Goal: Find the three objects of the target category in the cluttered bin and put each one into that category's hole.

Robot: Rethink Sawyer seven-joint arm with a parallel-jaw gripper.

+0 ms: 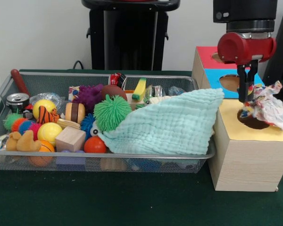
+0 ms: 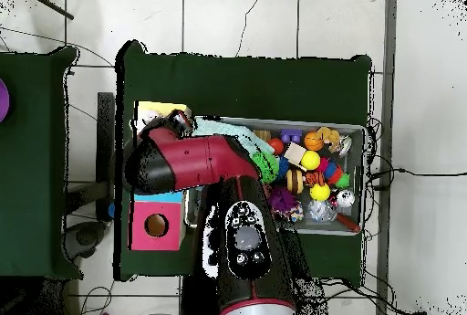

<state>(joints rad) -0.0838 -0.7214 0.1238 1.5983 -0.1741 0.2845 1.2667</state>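
1. Gripper (image 1: 246,99) hangs over the yellow panel of the wooden box (image 1: 247,162), with its dark fingers closed on a crumpled, colourful piece of paper or wrapper (image 1: 269,106).
2. The crumpled piece sits directly above the round hole (image 1: 251,120) in the yellow panel, partly covering it; I judge it is held there so that it can fall into this hole when released.
3. The box also has a blue panel (image 1: 228,77) and a red panel (image 1: 208,54), each with its own hole, so the position over yellow seems a deliberate choice of category.
4. The wire bin (image 1: 104,157) stands just beside the box, full of toys: a green spiky ball (image 1: 112,112), a wooden cube (image 1: 70,139), yellow balls, a soda can (image 1: 17,100).
5. A light green cloth (image 1: 172,125) covers the right part of the bin; it possibly hides more target objects, but this cannot be seen.
6. In the overhead view the red arm (image 2: 187,161) covers part of the box.
7. The table (image 1: 108,197) has a dark green cover; behind is a plain white wall, and the floor is pale tiles.
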